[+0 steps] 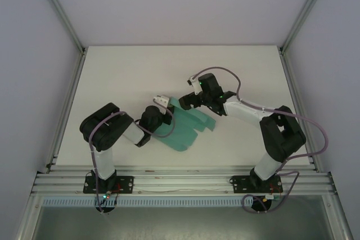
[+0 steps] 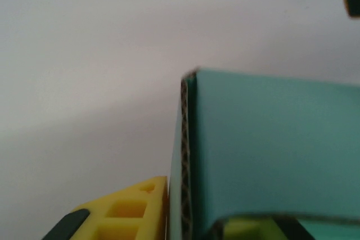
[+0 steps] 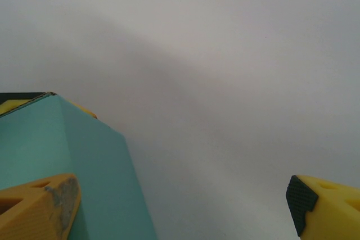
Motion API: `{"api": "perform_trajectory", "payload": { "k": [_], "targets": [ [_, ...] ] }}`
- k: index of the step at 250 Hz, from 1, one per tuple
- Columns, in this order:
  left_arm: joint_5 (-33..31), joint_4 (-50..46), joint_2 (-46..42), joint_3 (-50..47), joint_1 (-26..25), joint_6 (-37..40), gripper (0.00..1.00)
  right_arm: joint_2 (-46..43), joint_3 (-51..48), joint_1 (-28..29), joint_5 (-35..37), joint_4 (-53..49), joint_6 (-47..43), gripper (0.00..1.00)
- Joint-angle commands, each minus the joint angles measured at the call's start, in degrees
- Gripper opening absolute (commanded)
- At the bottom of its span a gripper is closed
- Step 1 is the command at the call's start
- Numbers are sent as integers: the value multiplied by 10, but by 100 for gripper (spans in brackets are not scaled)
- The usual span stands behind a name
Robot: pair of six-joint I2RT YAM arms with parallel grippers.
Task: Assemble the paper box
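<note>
The left gripper (image 2: 197, 212) straddles an upright edge of the teal paper box (image 1: 185, 127); I can't tell if it is pinching. The box lies mid-table (image 1: 112, 82), nearer the front edge. The right gripper (image 3: 181, 200) gapes wide, just beside the box.

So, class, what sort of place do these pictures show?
Probably a robotics test cell: a plain white table boxed in by aluminium framing, with two black robot arms bolted to a metal rail.
</note>
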Motion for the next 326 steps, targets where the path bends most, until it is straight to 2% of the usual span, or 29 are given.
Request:
{"api": "perform_trajectory", "payload": {
  "k": [1, 27, 102, 126, 144, 172, 216, 235, 256, 271, 285, 310, 326],
  "targets": [
    [-7, -17, -12, -21, -4, -18, 23, 32, -23, 18, 51, -63, -28, 94],
    [-25, -16, -28, -34, -4, -27, 37, 31, -22, 24, 70, -66, -26, 94],
    [-51, -38, -74, -29, -3, -23, 40, 23, -33, 35, 76, -63, -32, 94],
    [-43, -37, -65, -12, 2, -14, 34, 26, -34, 36, 72, -61, -31, 94],
    [-35, -36, -50, 2, 8, -12, 17, 27, -34, 36, 74, -58, -29, 94],
    [-38, -39, -25, 21, 14, -9, 0, 27, -34, 36, 71, -54, -21, 94],
    [-41, -43, -9, 27, 16, -10, 0, -10, -44, 36, 65, -32, 37, 95],
    [-43, -56, -20, 26, 20, -28, 0, -56, -50, 32, 80, -39, 75, 96],
    [-44, -117, -49, 36, 32, -69, 0, -126, -68, 12, 75, -53, 120, 99],
    [-16, -164, -73, 41, 47, -109, 0, -181, -88, -14, 46, -64, 148, 100],
    [22, -194, -94, 42, 62, -140, 0, -233, -116, -41, -9, -64, 148, 100],
    [81, -228, -124, 40, 74, -150, 0, -312, -173, -60, -62, -47, 115, 100],
    [91, -261, -140, 46, 76, -155, 0, -342, -192, -63, -91, -48, 93, 100]
  ]
}}
